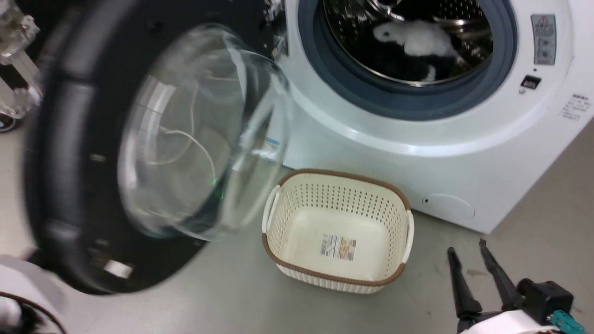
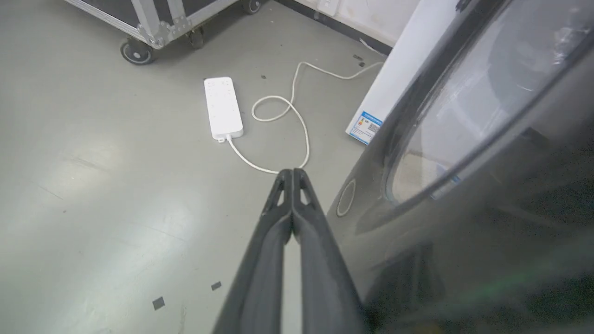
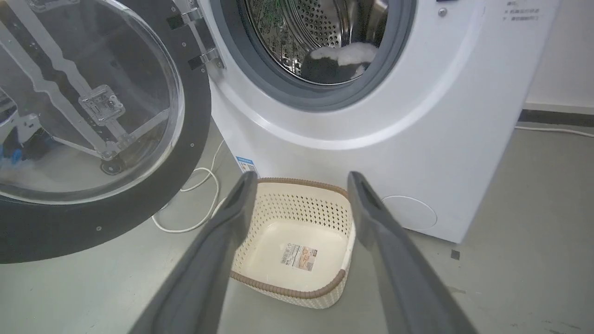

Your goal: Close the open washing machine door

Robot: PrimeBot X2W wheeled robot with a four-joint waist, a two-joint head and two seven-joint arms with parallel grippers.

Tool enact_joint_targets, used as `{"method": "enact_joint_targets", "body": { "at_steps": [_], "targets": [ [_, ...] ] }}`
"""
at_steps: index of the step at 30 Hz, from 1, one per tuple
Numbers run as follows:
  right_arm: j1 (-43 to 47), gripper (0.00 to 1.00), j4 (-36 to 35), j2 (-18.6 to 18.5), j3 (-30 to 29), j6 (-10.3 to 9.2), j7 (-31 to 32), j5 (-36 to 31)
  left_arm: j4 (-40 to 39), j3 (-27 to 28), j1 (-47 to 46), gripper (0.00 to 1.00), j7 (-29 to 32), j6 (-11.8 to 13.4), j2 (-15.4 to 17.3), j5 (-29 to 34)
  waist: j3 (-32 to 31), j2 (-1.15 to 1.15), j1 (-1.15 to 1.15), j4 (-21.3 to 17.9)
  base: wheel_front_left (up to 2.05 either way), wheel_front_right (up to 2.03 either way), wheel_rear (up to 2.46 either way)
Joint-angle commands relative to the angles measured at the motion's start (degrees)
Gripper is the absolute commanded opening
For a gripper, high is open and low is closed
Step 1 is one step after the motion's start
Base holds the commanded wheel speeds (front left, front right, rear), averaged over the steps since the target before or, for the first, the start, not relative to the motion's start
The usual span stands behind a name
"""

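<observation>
Door [image 1: 153, 153] open, closing left to do
It hangs at 9 o'clock, off the washer [image 1: 371, 134] at 1; left gripper [image 2: 292, 174], fingers together, beside its outer face; right gripper [image 1: 465, 245] gapes empty at 5

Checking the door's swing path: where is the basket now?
Head view: the basket sits on the floor in front of the washer, just right of the open door.

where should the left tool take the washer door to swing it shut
Probably the black rim of the door at its free edge, farthest from the hinge, approached from the outer face beside the shut left tool. That rim is broad and flat, suiting a push; the glass bowl bulges from the inner side.
</observation>
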Motion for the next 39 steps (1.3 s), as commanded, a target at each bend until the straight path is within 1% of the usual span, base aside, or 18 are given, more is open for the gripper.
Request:
{"method": "enact_joint_targets", "body": {
  "at_steps": [1, 5, 6, 9, 14, 18, 22, 27, 31, 34, 37, 39],
  "targets": [
    [-0.26, 1.0, 0.46, -0.03, -0.55, 0.05, -0.62, 0.88, -1.65, -1.84, 1.49, 0.0, 2.25, -0.52, 0.39, -2.41, -1.13, 0.0, 0.0, 0.78, 0.0, 0.0, 0.0],
    [0.17, 1.0, 0.43, -0.03, -2.72, 0.05, -1.11, 2.19, -9.44, -7.85, 4.63, 0.0, 7.4, -0.78, 1.06, -8.17, -2.74, 0.0, 0.0, 1.8, 0.0, 0.0, 0.0],
    [0.56, 1.0, 0.33, -0.03, -4.61, 0.05, -1.47, 2.87, -16.01, -12.73, 5.53, 0.0, 9.15, -0.96, 1.07, -11.14, -3.64, 0.0, 0.0, 2.29, 0.0, 0.0, 0.0],
    [0.65, 1.0, 0.33, -0.03, -6.29, 0.05, -1.84, 3.35, -21.32, -18.04, 5.5, 0.0, 10.04, -1.15, 1.23, -13.12, -4.24, 0.0, 0.0, 2.05, 0.0, 0.0, 0.0],
    [0.54, 1.0, 0.43, -0.03, -8.62, 0.05, -2.44, 3.99, -27.07, -28.58, 3.01, 0.0, 10.01, -1.47, 0.56, -14.58, -4.34, 0.0, 0.0, 0.02, 0.0, 0.0, 0.0],
    [0.53, 1.0, 0.87, -0.03, -10.15, 0.05, -2.92, 4.67, -28.78, -37.35, -0.62, 0.0, 8.36, -1.72, -0.38, -15.55, -3.86, 0.0, 0.0, -2.68, 0.0, 0.0, 0.0],
    [0.52, 1.0, 1.18, -0.04, -11.46, 0.05, -3.4, 5.63, -26.15, -44.5, -6.01, 0.0, 5.01, -1.97, -1.87, -14.76, -3.04, 0.0, 0.0, -6.06, 0.0, 0.0, 0.0],
    [0.12, 1.0, 1.19, -0.04, -11.91, 0.06, -3.99, 6.91, -16.82, -51.25, -14.39, 0.0, 0.21, -2.28, -4.94, -13.18, -1.53, 0.0, 0.0, -11.42, 0.0, 0.0, 0.0],
    [-0.45, 1.0, 0.88, -0.04, -11.54, 0.06, -4.01, 7.45, -7.28, -52.93, -20.38, 0.0, -4.19, -2.29, -7.92, -9.89, -0.41, 0.0, 0.0, -16.06, 0.0, 0.0, 0.0],
    [-0.48, 1.0, 0.79, -0.04, -11.69, 0.06, -4.01, 7.92, -1.74, -53.78, -24.18, 0.0, -6.7, -2.29, -9.89, -8.61, 0.2, 0.0, 0.0, -18.58, 0.0, 0.0, 0.0],
    [-0.14, 1.0, 0.73, -0.04, -12.07, 0.06, -4.01, 8.25, 2.68, -54.04, -27.92, 0.0, -9.25, -2.29, -11.87, -7.66, 0.7, 0.0, 0.0, -19.84, 0.0, 0.0, 0.0],
    [0.06, 1.0, 0.63, -0.04, -12.27, 0.06, -4.01, 8.41, 5.62, -54.07, -30.3, 0.0, -10.87, -2.29, -13.3, -7.07, 0.88, 0.0, 0.0, -20.03, 0.0, 0.0, 0.0]
  ]
}}
